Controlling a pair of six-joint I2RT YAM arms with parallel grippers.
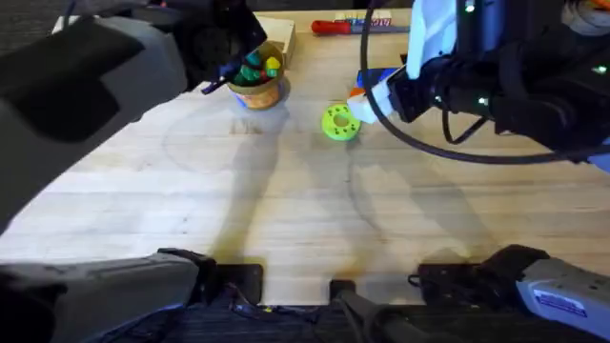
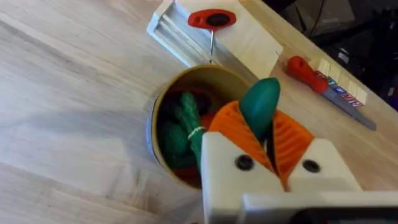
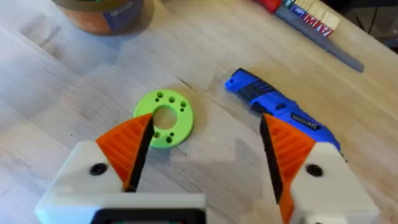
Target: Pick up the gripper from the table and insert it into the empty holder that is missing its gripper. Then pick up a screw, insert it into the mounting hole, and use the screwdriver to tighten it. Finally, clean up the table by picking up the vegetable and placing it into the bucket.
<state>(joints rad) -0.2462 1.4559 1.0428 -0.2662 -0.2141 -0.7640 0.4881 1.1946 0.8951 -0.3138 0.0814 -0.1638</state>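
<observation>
Gripping the smooth dark green vegetable (image 2: 260, 107) over the round tan bucket (image 2: 163, 106)
Ribbed orange pads (image 2: 233, 130) of the left gripper (image 2: 264, 140) are pinching it above the bucket's green contents; the right gripper (image 3: 205, 146) is hanging spread wide, empty, over wood-grain table (image 3: 74, 93), between the holed green disc (image 3: 165, 118) and the chunky blue screwdriver (image 3: 280, 112)
</observation>
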